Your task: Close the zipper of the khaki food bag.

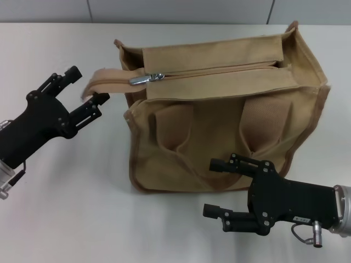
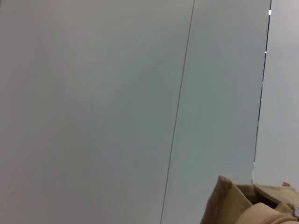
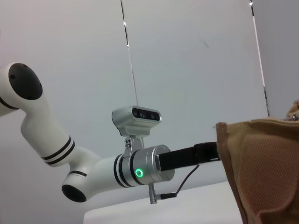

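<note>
Head view: we find the khaki food bag (image 1: pixel 219 109) standing upright on the white worktop (image 1: pixel 71 219), its top facing the camera. The zipper (image 1: pixel 219 73) runs along the top between two fabric flaps, and its silver pull tab (image 1: pixel 146 79) lies at the robot's left end of the line. From there to the far end the line looks closed, apart from a small gap at the right end that we cannot resolve. We therefore judge the closing stroke done or nearly so. The zipper's fabric end tail (image 1: pixel 107 78) hangs out past the bag's left side. The left tool (image 1: pixel 90 90) hovers just beside that tail, fingers spread and holding nothing. The right tool (image 1: pixel 215 187) sits low in front of the bag, near its lower front edge, likewise open and empty.

Left wrist view: we see mostly wall; only a corner of the bag (image 2: pixel 243 203) shows, and none of the tool's own fingers.

Right wrist view: the bag's side panel (image 3: pixel 266 168) fills one edge, with the left arm (image 3: pixel 140 168) beyond it.

Next move, in our judgement: confirm the tab is fully seated; if not, the right tool steadies the bag while the left pinches the zipper's fabric end tail.
</note>
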{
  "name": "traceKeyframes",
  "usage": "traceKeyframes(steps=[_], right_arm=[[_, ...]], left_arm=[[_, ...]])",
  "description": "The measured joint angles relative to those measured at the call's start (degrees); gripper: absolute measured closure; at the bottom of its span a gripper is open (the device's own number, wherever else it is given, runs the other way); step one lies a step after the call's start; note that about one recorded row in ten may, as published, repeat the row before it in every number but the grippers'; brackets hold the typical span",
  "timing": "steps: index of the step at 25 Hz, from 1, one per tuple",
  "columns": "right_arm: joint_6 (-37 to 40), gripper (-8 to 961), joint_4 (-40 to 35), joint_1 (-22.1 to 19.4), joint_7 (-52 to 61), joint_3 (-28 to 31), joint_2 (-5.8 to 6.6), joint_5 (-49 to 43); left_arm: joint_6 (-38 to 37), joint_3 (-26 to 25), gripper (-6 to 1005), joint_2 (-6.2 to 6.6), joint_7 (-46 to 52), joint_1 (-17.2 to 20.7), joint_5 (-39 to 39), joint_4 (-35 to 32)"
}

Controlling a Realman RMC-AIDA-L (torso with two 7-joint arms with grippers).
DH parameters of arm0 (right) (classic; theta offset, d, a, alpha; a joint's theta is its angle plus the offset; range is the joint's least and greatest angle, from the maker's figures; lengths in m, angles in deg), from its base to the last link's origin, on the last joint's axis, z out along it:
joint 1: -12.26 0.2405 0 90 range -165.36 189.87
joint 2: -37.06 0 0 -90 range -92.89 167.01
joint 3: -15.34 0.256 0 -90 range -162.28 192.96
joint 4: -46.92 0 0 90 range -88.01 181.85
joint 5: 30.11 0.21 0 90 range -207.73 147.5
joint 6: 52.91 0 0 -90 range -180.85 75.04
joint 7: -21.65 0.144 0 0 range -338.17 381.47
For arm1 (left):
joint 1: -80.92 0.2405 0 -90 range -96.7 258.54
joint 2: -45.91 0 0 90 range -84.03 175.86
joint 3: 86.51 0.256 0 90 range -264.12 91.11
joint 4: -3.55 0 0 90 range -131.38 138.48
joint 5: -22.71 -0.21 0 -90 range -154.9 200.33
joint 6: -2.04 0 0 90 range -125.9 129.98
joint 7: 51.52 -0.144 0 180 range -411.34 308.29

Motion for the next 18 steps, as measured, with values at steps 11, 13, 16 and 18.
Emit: traceKeyframes(steps=[11,13,16,18], right_arm=[[-0.28,145,0.13,0.0,0.0,-0.01,0.0,0.38],[-0.29,145,0.13,0.0,0.01,-0.01,0.0,0.42],[-0.2,146,0.2,0.0,0.01,-0.01,0.0,0.54],[-0.2,146,0.21,0.0,0.01,-0.01,0.0,0.54]], left_arm=[[0.27,-0.93,198,0.01,-2.64,0.32,0.77,1.8],[0.54,-1.18,213,0.01,-4.16,0.47,1.29,2.85],[1.16,-1.21,312,0.01,-5.49,0.78,2.6,3.87],[0.94,-1.05,402,0.01,-5.86,0.81,2.6,3.93]])
